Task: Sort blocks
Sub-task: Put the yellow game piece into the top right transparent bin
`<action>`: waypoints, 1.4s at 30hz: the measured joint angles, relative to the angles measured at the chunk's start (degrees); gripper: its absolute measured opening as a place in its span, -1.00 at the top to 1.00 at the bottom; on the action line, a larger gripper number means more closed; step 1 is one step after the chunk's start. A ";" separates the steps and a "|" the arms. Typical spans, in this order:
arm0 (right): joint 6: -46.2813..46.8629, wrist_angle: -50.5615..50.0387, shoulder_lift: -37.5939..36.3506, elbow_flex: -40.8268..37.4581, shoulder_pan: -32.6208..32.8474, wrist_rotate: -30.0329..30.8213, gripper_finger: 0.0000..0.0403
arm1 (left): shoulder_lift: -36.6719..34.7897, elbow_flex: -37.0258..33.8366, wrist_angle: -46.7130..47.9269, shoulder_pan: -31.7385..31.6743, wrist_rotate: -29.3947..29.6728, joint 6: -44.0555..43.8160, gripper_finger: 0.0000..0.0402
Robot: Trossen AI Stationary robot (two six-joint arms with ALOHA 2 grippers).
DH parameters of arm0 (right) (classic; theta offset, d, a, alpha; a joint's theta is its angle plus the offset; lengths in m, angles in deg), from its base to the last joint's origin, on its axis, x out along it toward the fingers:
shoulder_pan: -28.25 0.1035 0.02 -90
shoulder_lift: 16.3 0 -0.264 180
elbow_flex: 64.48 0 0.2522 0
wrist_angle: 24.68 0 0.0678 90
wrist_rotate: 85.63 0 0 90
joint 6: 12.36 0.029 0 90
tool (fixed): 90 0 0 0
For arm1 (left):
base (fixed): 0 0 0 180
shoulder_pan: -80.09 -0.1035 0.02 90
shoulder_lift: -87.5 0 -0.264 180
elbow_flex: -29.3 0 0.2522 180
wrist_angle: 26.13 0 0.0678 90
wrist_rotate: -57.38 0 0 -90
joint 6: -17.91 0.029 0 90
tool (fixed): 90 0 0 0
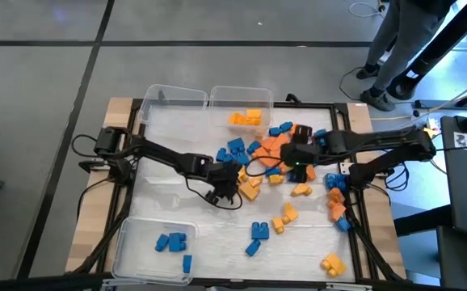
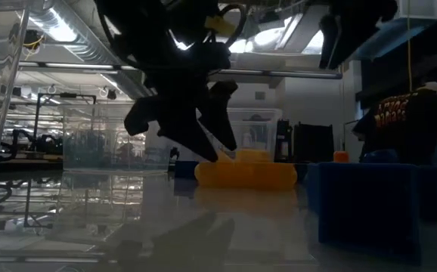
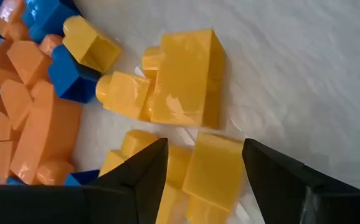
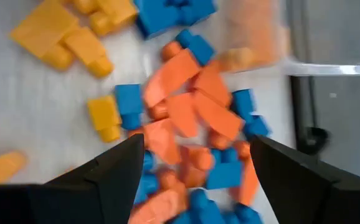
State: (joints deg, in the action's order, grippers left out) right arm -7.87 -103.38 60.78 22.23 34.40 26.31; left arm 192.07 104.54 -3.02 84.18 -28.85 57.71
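Left pincer (image 3: 202, 180) hangs spread over a yellow block (image 3: 212, 173), fingers flanking its length. Right pincer (image 4: 195, 165), also spread, hovers above the orange pile (image 4: 189, 109).

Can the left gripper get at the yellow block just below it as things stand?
Probably yes: the left gripper is open, hanging above the yellow block, which shows between its fingers with nothing over it, though neighbouring yellow blocks crowd close.

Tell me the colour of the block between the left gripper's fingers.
Yellow block, between the open left gripper; clearest in the left wrist view.
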 joint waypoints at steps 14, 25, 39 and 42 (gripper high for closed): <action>-0.24 18.91 0.02 -13.44 0.72 -9.15 -0.46 | 1.49 0.13 1.67 -1.41 -3.23 0.07 0.00; -0.29 24.48 0.02 -17.73 0.72 -12.10 -0.46 | 4.08 0.38 1.29 -2.14 -3.67 0.82 0.00; -0.48 24.62 0.02 -17.73 0.72 -12.10 -0.46 | 4.07 0.27 1.76 -1.71 -2.29 -2.60 0.07; -0.70 24.62 0.02 -17.71 0.72 -12.10 -0.46 | 4.08 0.22 1.57 -0.65 -1.17 -3.38 0.07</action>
State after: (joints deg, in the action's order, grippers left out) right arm -8.56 -78.76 60.80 4.52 35.12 14.21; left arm 196.15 104.76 -1.45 83.53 -30.02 54.33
